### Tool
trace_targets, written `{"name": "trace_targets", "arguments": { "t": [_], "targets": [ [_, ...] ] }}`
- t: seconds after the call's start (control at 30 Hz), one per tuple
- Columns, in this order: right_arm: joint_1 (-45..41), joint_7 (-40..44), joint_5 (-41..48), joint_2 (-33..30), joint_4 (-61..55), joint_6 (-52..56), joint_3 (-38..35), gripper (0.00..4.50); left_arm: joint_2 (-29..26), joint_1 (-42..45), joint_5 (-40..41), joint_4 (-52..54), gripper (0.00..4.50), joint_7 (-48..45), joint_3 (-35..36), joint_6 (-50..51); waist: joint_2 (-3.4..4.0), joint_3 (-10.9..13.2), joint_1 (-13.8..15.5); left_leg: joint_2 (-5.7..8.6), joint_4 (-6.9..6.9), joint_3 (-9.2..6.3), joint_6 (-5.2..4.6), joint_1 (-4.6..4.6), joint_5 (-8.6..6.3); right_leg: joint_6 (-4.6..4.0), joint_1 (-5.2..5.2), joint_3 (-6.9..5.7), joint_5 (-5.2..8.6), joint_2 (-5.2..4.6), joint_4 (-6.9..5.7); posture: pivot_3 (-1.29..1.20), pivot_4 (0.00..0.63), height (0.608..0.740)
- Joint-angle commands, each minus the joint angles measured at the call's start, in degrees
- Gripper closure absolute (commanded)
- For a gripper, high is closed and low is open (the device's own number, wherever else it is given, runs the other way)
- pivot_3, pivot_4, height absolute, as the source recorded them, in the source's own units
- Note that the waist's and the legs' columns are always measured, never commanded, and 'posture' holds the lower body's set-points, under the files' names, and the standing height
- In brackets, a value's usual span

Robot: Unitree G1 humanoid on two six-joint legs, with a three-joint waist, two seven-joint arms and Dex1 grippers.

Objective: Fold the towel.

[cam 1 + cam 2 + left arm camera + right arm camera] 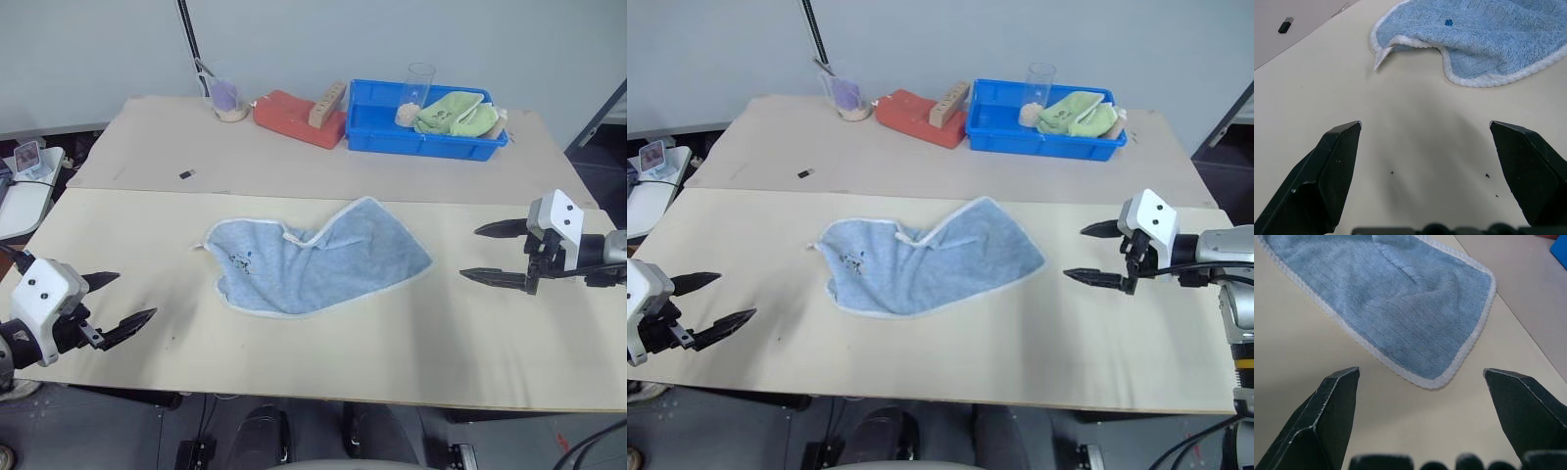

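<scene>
Folding has not begun: the left end effector [120, 300] hovers at the near left edge of the desk [323, 362], its black fingers spread wide and empty, pointed toward the towel [313, 257]. The right end effector [498, 253], equally wide and empty, hangs over the desk's right side, aimed inward. Between them the light blue towel lies crumpled and uneven, well apart from both. The next move likely calls for each arm to reach in and pinch a corner. Beyond, a blue bin [377, 132] holds a green cloth [457, 115].
</scene>
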State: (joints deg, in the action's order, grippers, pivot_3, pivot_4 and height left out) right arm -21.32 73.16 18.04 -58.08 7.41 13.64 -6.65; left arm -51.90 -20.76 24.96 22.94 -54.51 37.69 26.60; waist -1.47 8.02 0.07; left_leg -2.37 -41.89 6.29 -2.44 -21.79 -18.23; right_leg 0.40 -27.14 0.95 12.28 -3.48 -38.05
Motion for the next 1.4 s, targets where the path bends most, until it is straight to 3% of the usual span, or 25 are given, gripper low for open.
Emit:
{"name": "trace_targets", "arguments": {
  "t": [0.03, 0.33, 0.73, 0.87, 1.13, 1.4],
  "targets": [
    [-0.9, -0.5, -0.2, 0.1, -0.1, -2.0, -0.9, 0.02, 0.3, 1.1, 1.0, 0.4, 0.00, -0.4, 0.5, -1.0, 0.00, 0.0, 0.0, 0.00, 0.00, 0.00, 0.00, 0.00, 0.00, 0.00, 0.00, 0.00, 0.00, 0.00, 0.00, 0.00, 0.150, 0.669],
    [-1.1, -1.2, -0.5, 1.5, 0.3, -3.5, -1.0, 0.02, 1.5, 3.7, 4.1, -0.2, 0.00, -3.2, 0.6, -2.2, 0.00, 0.0, 0.0, 0.00, 0.00, 0.02, 0.01, -0.01, 0.00, -0.05, 0.00, -0.02, -0.05, 0.01, 0.00, 0.00, 0.150, 0.669],
    [-2.9, -1.0, 0.1, 1.9, 0.7, -2.2, -0.9, 0.02, 0.1, 0.5, -1.2, -3.7, 0.00, -8.2, -0.2, -10.5, 0.01, 0.0, 0.0, -0.02, 0.00, 0.03, 0.01, -0.01, 0.00, -0.06, 0.00, -0.05, -0.03, 0.03, 0.00, 0.00, 0.150, 0.669],
    [-3.9, 1.1, 1.6, 2.3, -4.4, -0.4, 0.8, 0.02, -0.1, 0.0, -2.9, -4.9, 0.00, -9.2, -1.8, -13.2, 0.01, 0.0, -0.1, -0.04, 0.00, 0.06, 0.01, 0.00, 0.00, -0.06, 0.00, -0.08, 0.00, 0.04, -0.01, 0.00, 0.150, 0.669],
    [-2.9, 1.6, 11.2, 2.2, -23.8, 12.5, 3.0, 0.02, 3.1, 7.1, -10.7, -10.0, 0.00, -4.9, -15.7, -20.9, 0.03, 0.0, 0.6, -0.08, -0.01, -0.03, 0.02, -0.02, 0.00, -0.13, 0.00, -0.13, -0.07, 0.03, -0.01, 0.00, 0.150, 0.669],
    [-3.1, 0.1, 12.4, 2.8, -27.8, 15.2, 3.8, 0.02, 8.1, 19.2, -18.6, -20.2, 0.00, 0.1, -29.6, -25.7, -0.04, 0.0, 0.6, -0.04, -0.10, 0.00, 0.02, -0.13, 0.00, -0.40, 0.03, -0.17, -0.31, 0.01, 0.02, 0.00, 0.150, 0.669]
  ]
}}
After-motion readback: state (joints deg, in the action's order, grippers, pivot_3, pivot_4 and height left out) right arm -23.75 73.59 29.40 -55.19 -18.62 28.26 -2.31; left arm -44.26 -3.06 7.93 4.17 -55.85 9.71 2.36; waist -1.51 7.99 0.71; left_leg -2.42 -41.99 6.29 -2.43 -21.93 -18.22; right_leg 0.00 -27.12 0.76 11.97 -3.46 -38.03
